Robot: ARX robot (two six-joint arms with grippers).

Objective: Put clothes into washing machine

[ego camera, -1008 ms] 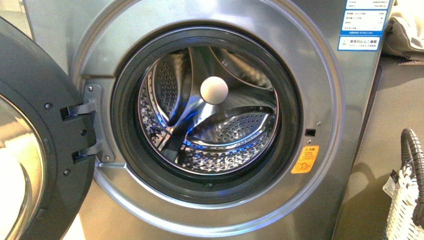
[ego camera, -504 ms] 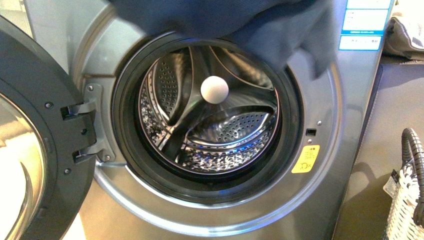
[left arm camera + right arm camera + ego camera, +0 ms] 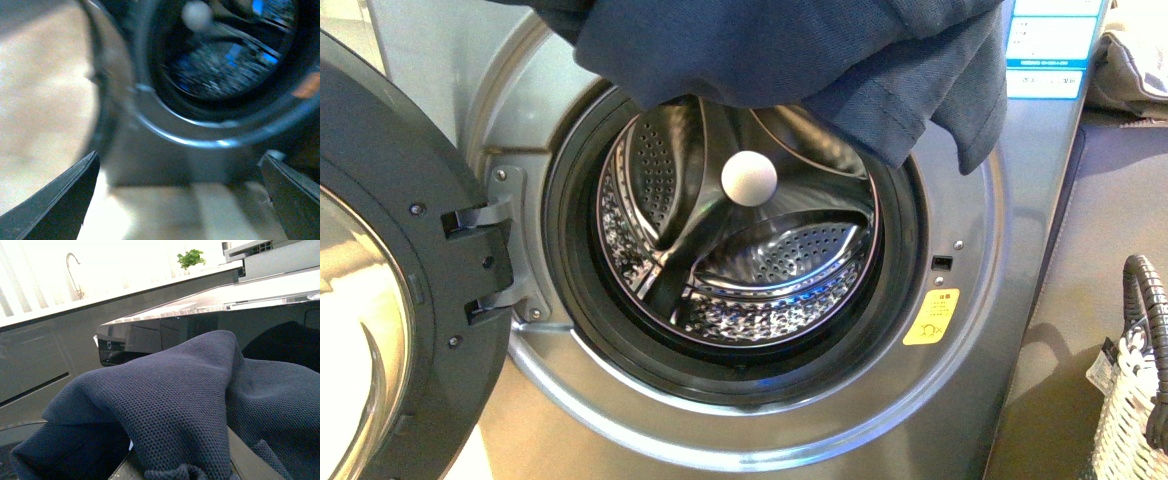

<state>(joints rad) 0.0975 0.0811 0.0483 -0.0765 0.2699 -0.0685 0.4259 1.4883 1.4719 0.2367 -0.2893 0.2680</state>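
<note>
The clothes [image 3: 790, 60], a dark navy garment, hang down from the top edge of the front view and cover the upper rim of the porthole. The silver-grey washing machine [image 3: 620, 440] faces me with its door [image 3: 390, 300] swung open to the left and its steel drum [image 3: 750, 270] showing. My right gripper is shut on the clothes [image 3: 175, 405], which cover the lower part of the right wrist view and hide most of its fingers. My left gripper [image 3: 177, 200] is open and empty, low in front of the blurred porthole [image 3: 225, 60].
A white ball [image 3: 749, 179] shows inside the drum. A yellow sticker [image 3: 931, 318] and a blue-white label [image 3: 1055, 45] are on the washer's right side. A white woven basket [image 3: 1130, 400] stands at lower right. A beige cloth bundle [image 3: 1135, 60] lies at upper right.
The clothes came into the front view from above and now hang lower over the top of the porthole. The washer and basket have not moved.
</note>
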